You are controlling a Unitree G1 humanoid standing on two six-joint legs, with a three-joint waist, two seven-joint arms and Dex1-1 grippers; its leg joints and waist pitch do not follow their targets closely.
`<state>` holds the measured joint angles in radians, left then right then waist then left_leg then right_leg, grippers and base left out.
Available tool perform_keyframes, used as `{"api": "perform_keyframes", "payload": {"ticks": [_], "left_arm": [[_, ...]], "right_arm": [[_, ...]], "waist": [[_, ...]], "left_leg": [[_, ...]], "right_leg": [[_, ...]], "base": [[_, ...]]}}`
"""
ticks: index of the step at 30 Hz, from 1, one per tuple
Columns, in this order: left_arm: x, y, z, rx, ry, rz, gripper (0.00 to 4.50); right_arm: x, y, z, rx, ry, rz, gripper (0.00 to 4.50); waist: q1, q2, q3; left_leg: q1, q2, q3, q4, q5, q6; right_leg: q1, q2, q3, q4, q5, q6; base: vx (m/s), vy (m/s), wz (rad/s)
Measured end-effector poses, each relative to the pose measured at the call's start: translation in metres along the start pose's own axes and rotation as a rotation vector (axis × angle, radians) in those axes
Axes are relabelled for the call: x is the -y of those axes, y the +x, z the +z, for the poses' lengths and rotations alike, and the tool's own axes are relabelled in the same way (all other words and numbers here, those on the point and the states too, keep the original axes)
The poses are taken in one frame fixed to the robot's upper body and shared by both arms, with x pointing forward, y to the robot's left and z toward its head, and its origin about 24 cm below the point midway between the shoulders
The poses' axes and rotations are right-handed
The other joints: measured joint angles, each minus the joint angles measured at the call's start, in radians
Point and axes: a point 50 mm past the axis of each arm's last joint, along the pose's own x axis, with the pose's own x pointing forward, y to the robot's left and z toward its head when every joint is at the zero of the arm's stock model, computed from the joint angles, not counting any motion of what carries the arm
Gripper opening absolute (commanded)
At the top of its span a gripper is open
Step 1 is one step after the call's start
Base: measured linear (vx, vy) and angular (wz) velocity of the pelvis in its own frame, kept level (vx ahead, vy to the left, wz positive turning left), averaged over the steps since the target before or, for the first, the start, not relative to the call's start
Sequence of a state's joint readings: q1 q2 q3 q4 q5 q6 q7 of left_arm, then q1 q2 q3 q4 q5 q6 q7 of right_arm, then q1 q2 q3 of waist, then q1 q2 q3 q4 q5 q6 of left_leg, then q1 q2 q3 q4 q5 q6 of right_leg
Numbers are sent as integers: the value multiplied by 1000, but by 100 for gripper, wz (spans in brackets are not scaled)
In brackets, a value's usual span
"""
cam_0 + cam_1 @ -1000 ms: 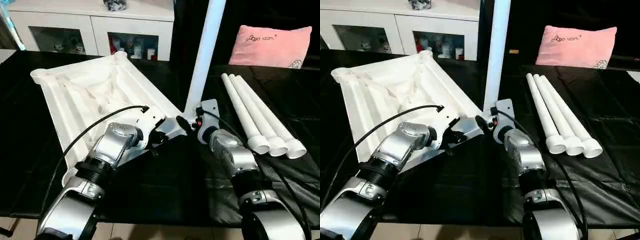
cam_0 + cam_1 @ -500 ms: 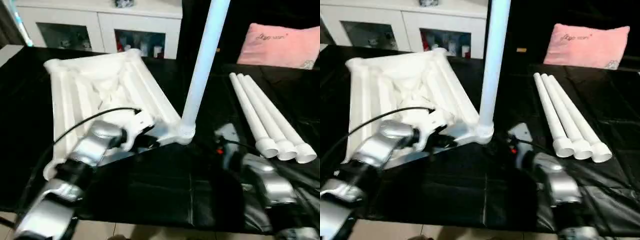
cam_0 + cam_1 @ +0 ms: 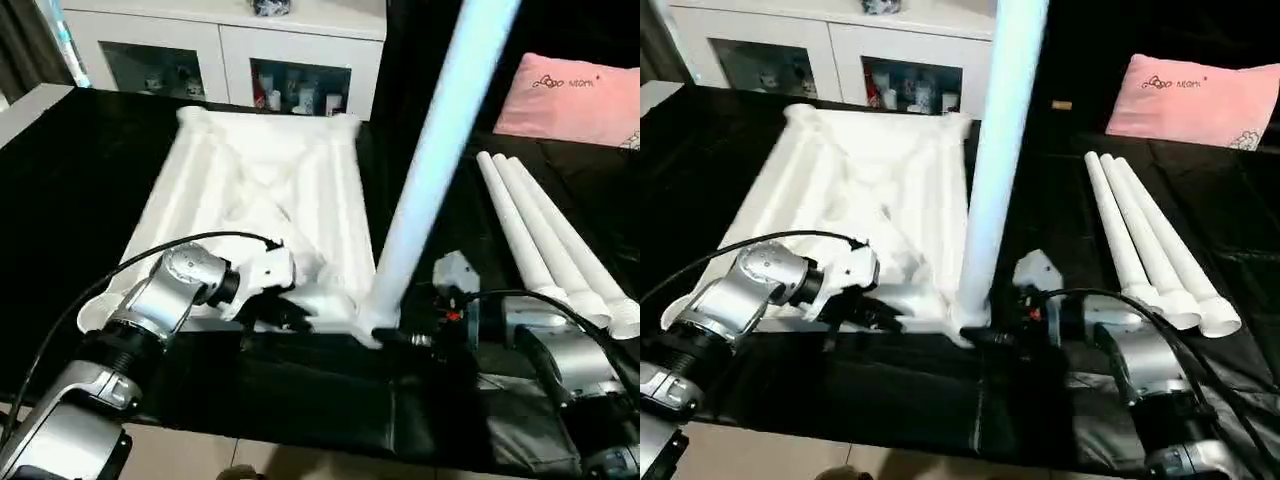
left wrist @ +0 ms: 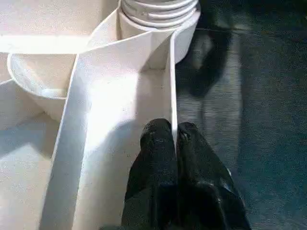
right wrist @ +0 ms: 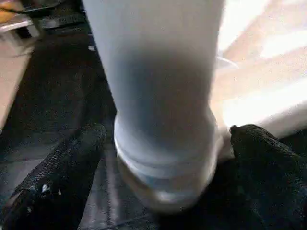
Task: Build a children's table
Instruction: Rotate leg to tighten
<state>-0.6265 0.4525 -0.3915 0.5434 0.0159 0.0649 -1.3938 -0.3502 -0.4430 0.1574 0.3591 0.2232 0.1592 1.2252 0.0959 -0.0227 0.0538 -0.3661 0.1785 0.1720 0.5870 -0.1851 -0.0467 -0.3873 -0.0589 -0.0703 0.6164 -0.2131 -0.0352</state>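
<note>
The white tabletop [image 3: 260,190] lies upside down on the black cloth, ribbed underside up. One white leg [image 3: 430,170] stands in its near right corner socket [image 4: 158,12], leaning slightly right. My left gripper [image 3: 290,315] is shut on a thin rib of the tabletop's near edge [image 4: 172,96], just left of that socket. My right gripper [image 3: 990,338] is open, one finger [image 5: 81,143] on each side of the leg's base [image 5: 165,158]; I cannot tell whether they touch it. Three loose legs [image 3: 545,235] lie side by side at the right.
A white cabinet with glass doors [image 3: 230,50] stands behind the table. A pink pillow [image 3: 575,95] lies at the back right. The black cloth [image 3: 330,410] hangs over the table's near edge. Cables run along both forearms.
The tabletop and its standing leg have swung round with my left gripper, now squarer to me. My right gripper drew back, opened wider, and now straddles the leg's base. The view shifted too.
</note>
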Motion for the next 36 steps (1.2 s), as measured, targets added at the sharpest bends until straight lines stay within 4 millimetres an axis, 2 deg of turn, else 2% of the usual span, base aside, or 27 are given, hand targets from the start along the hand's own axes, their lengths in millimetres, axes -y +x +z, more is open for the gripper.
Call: {"api": "perform_keyframes", "payload": {"ticks": [2, 3, 6, 18, 31, 35, 36], "left_arm": [[1, 1, 1, -2, 9, -21, 0], [2, 2, 1, -3, 15, -33, 0], [3, 3, 2, -5, 30, -45, 0], [4, 2, 2, -9, 42, -57, 0], [2, 4, 2, 2, -14, -41, 0], [-5, 7, 1, 25, -100, 72, 0], [-8, 11, 2, 39, -143, 117, 0]], "right_arm": [[0, 2, 0, -2, -8, 13, 446], [-1, 2, -1, -3, -3, 28, 420], [-2, 3, -3, 0, 15, 67, 406], [-2, 5, -1, -15, 13, 151, 291], [-3, 10, -1, 0, 61, 123, 276], [4, 17, -1, 36, 115, -46, 276], [9, 19, -2, 49, 140, -132, 276]], "waist": [[2, 0, 0], [3, -1, 0], [2, -1, 0], [4, -3, 0], [2, -9, 0], [-11, -9, 0], [-18, -9, 0]], "left_leg": [[0, 0, 0, 0, 0, 0], [0, 0, 0, 1, 0, 0], [0, 0, 0, 1, 0, 0], [0, 0, 0, 2, 0, 0], [1, 1, 0, 5, 0, -1], [4, 1, 0, 6, 0, -7], [6, 1, 1, 6, 1, -8]], "right_leg": [[0, 0, 0, 0, 0, 0], [0, 0, 0, 0, 0, 0], [0, 0, 0, 1, 0, 0], [0, 0, 0, 2, 0, 0], [0, 0, 0, 7, 0, 0], [0, 0, 1, 10, 3, 0], [1, 0, 1, 10, 4, 0]], "base": [[0, 0, 0], [0, 0, 0], [0, 0, 0], [0, 0, 0], [0, 0, 0], [0, 0, 0], [0, 0, 0]]}}
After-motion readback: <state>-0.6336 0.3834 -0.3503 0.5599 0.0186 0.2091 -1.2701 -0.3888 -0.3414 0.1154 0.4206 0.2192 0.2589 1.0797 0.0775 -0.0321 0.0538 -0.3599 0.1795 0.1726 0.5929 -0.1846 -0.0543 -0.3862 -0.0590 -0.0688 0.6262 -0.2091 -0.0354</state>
